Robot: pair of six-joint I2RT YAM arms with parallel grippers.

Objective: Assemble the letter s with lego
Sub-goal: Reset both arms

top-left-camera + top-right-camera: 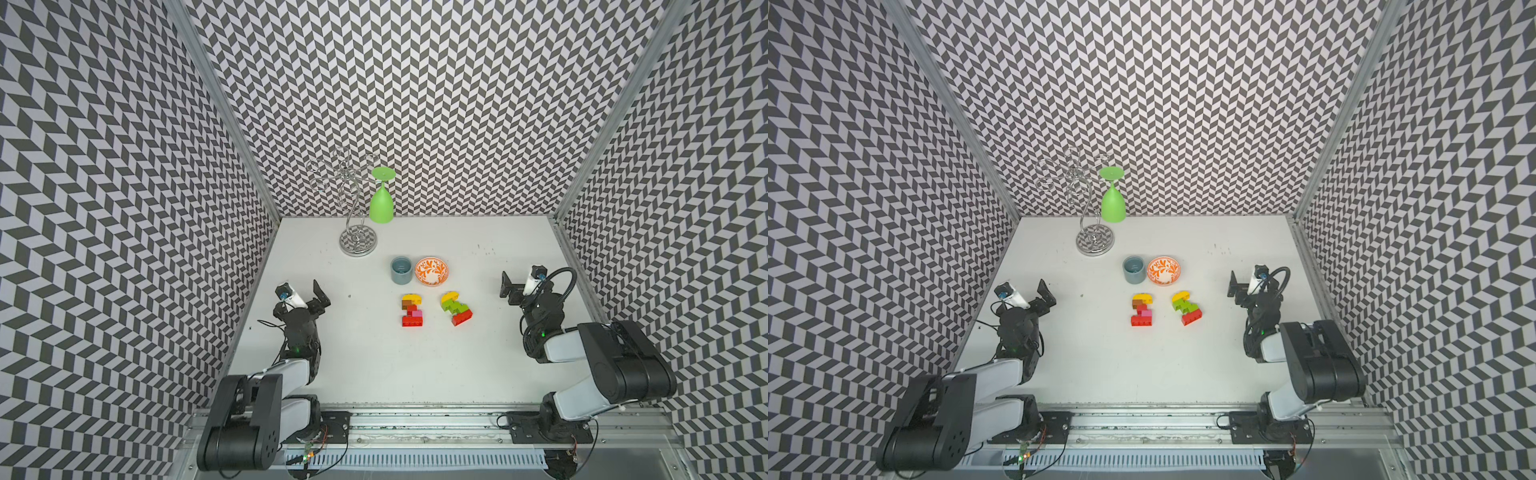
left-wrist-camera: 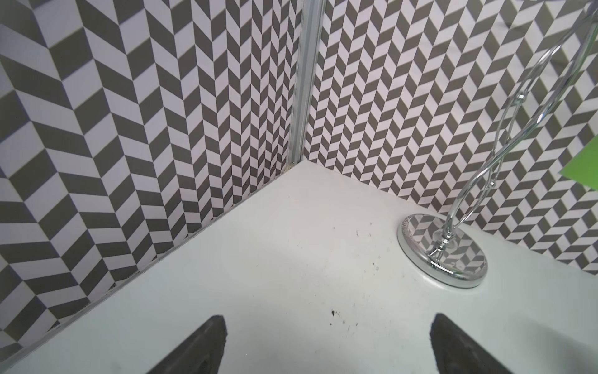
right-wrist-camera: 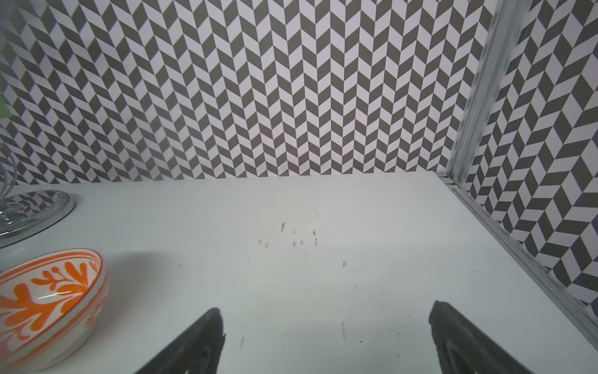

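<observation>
Lego [image 1: 412,310]: two joined S-like stacks on counter [image 1: 353,365] | jaws: I found both pairs apart, empty, aside to clear access.

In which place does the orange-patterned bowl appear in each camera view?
Top view: bowl mid-table, beside the grey-blue cup.
Top view: bowl mid-table, beside the cup.
Left wrist: not in it.
Right wrist: bowl cut off by the picture's edge, near the stand base.
Shared landmark: the chrome stand base, seen in all four.
</observation>
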